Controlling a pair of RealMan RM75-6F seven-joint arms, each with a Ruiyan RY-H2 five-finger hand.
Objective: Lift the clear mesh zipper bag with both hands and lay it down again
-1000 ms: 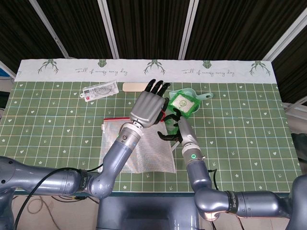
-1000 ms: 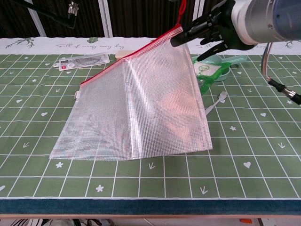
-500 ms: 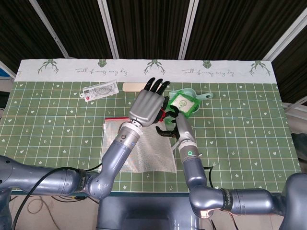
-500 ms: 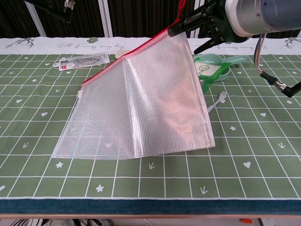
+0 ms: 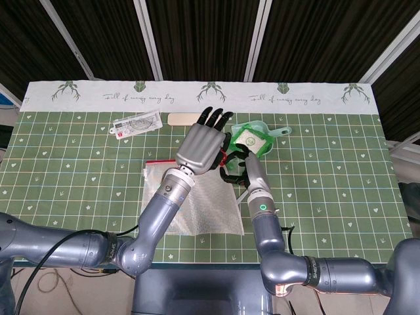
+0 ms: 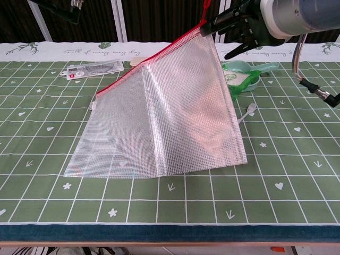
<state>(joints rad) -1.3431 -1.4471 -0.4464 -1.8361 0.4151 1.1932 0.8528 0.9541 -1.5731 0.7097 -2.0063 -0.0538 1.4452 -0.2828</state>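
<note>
The clear mesh zipper bag with a red zipper edge stands tilted: its right top corner is raised and its lower edge lies on the green cloth. My right hand pinches that raised corner by the zipper. In the head view the right hand sits at the bag's far right corner. My left hand hovers above the bag's far edge with its fingers spread and nothing in it, and it hides part of the bag.
Behind the bag to the right lie a green pouch and a mint scoop, with a white spoon nearer. A packaged ruler set and a wooden stick lie at the back left. The table's front edge is close.
My right hand has drawn the raised corner a little to the right, and the bag's lower edge has slid right on the cloth. The left hand has barely moved.
</note>
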